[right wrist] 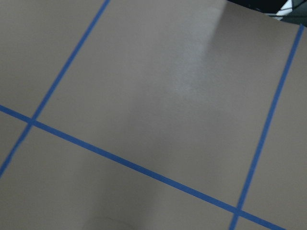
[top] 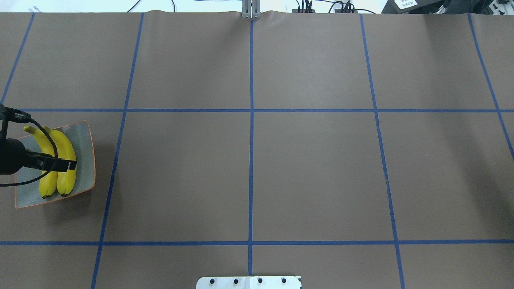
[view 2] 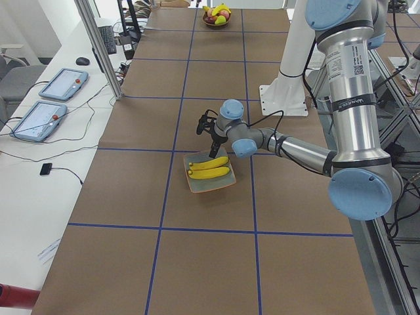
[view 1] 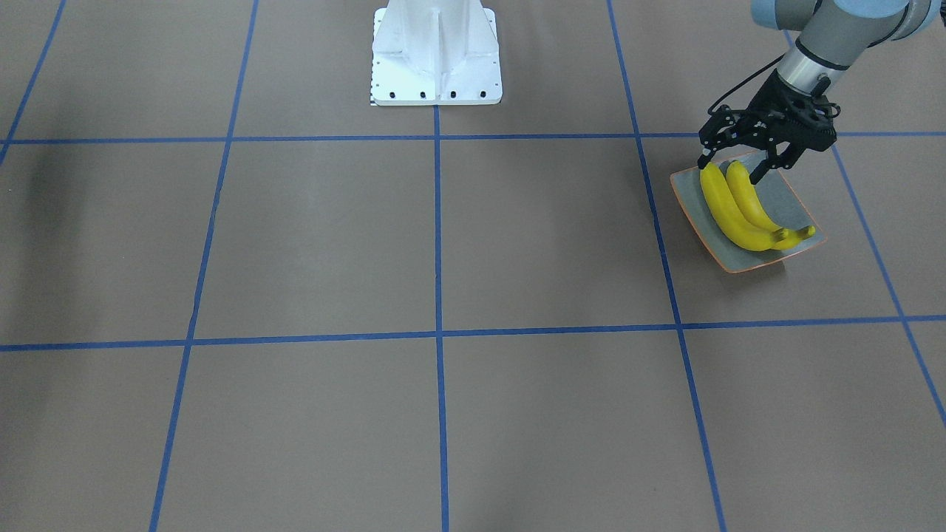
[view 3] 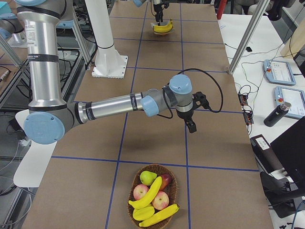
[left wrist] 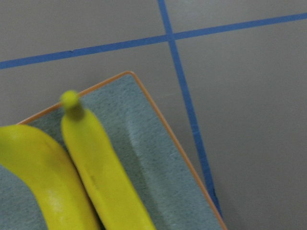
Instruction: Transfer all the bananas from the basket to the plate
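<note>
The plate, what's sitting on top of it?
Two yellow bananas lie side by side on the plate. The left end effector hangs open above them, hiding a bit of them. The plate's surface beneath the bananas is covered.

Two bright yellow bananas [view 1: 739,214] lie side by side, touching, lengthwise on the grey-green, orange-rimmed plate [view 1: 785,198]. Further bananas [view 3: 148,192] lie in wicker basket [view 3: 153,167], well apart.
</note>
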Controlling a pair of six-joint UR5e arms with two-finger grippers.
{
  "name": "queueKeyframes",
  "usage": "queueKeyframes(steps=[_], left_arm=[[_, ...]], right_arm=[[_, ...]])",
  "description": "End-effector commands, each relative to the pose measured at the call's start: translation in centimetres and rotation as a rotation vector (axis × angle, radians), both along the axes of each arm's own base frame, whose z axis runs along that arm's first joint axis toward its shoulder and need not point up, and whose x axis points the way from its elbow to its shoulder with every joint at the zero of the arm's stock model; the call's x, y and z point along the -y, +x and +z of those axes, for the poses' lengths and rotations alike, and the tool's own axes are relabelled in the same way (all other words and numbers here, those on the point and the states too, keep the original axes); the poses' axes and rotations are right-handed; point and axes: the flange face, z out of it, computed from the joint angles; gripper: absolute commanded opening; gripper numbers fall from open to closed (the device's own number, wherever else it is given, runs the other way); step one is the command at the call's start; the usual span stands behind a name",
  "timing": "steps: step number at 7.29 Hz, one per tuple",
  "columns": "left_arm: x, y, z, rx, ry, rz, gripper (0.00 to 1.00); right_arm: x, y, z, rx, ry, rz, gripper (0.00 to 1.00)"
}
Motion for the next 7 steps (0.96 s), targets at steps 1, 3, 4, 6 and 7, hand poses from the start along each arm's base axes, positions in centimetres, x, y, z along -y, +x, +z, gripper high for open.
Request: queueKeyframes(steps=[1,3,4,6,7], left_arm=[[0.3,-0.1,-2.3,-0.047,0.019,0.007,1.0],[0.4,-0.1,-2.6,-0.054,0.021,0.005,1.0],[0.4,-0.1,-2.6,-0.054,0.022,0.003,1.0],[0.3,-0.1,-2.9,-0.059,0.027,0.003,1.0],[0.2,-0.2,-3.3,-0.065,0.032,0.003,1.0]], right_arm=[[-3.2,6.0,8.9,-0.008,0.046,-0.102,1.0],[-5.8,7.7,16.6,0.057,0.03,-0.18,1.0],[-7.3,8.0,20.3,0.113,0.027,-0.215,1.0],[-10.1,7.6,26.2,0.208,-0.008,-0.25,1.0],[-10.4,7.8,26.6,0.213,-0.01,-0.248,1.0]])
